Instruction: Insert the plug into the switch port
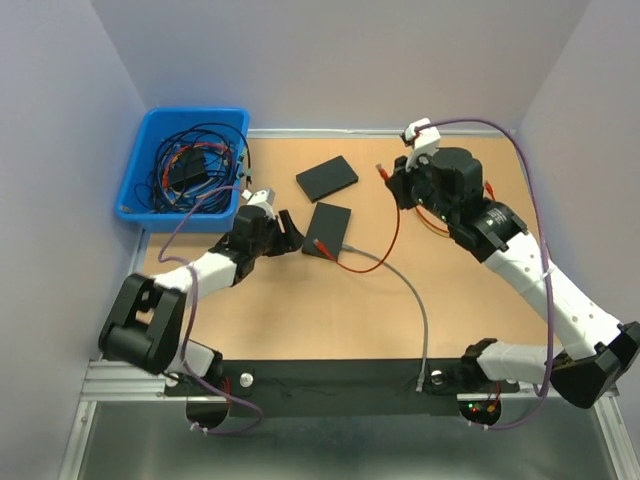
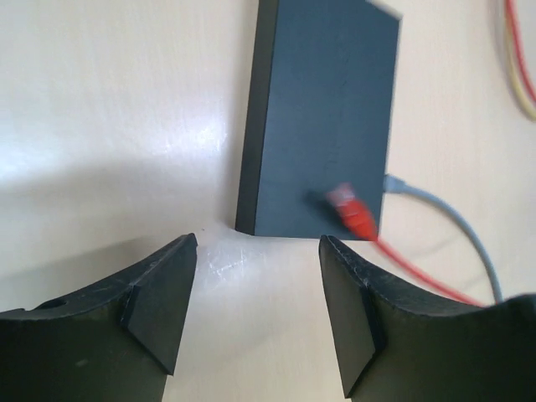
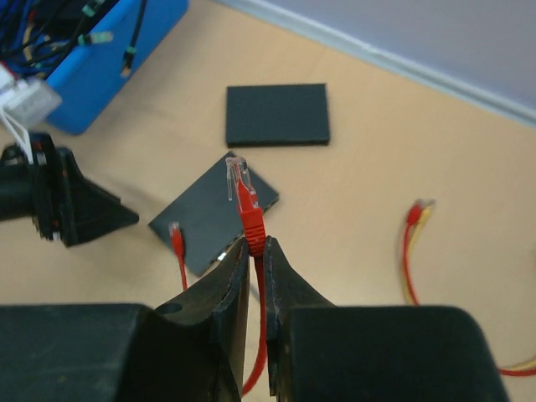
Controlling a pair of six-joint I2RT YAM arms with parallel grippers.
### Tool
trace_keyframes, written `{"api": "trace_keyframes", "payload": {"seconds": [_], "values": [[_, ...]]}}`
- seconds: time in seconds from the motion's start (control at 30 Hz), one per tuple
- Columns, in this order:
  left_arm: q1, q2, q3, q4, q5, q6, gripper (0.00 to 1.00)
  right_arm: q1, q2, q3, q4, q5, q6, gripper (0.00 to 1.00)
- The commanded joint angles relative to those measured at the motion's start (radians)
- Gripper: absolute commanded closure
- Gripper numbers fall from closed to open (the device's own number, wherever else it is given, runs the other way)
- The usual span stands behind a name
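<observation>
The switch point(image 1: 330, 228) is a flat black box lying mid-table, also seen in the left wrist view point(image 2: 327, 109) and the right wrist view point(image 3: 209, 219). A loose red plug point(image 2: 352, 213) rests on its near edge, and a grey cable point(image 2: 448, 213) enters its side. My left gripper point(image 2: 258, 280) is open and empty above the tabletop just short of the switch point(image 1: 291, 234). My right gripper point(image 3: 257, 248) is raised above the table behind the switch point(image 1: 392, 178). It is shut on a red plug point(image 3: 245, 199) whose clear tip points out past the fingertips.
A second black box point(image 1: 327, 177) lies behind the switch. A blue bin point(image 1: 140, 180) of tangled cables stands at the back left. Red and yellow cables point(image 3: 409, 251) trail on the right side. The grey cable point(image 1: 420, 310) runs to the near edge.
</observation>
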Motion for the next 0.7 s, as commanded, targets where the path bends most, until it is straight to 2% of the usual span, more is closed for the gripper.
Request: {"api": "trace_keyframes", "payload": {"seconds": [0.0, 0.13, 0.3, 0.5, 0.67], "values": [[0.0, -0.239, 0.065, -0.169, -0.087, 0.049, 0.3, 0.004, -0.048, -0.049, 0.145, -0.262, 0.077, 1.0], [-0.033, -0.38, 0.128, -0.243, -0.056, 0.058, 0.3, 0.004, -0.042, -0.081, 0.176, -0.384, 0.1, 1.0], [-0.091, -0.5, 0.189, -0.204, 0.048, 0.031, 0.3, 0.009, -0.042, -0.113, 0.228, -0.462, 0.141, 1.0], [-0.168, -0.54, 0.148, -0.021, 0.069, -0.035, 0.31, 0.015, -0.04, -0.138, 0.268, -0.498, 0.169, 1.0], [-0.22, -0.505, 0.186, 0.017, 0.045, -0.039, 0.31, 0.027, -0.034, -0.155, 0.29, -0.511, 0.192, 1.0]]}}
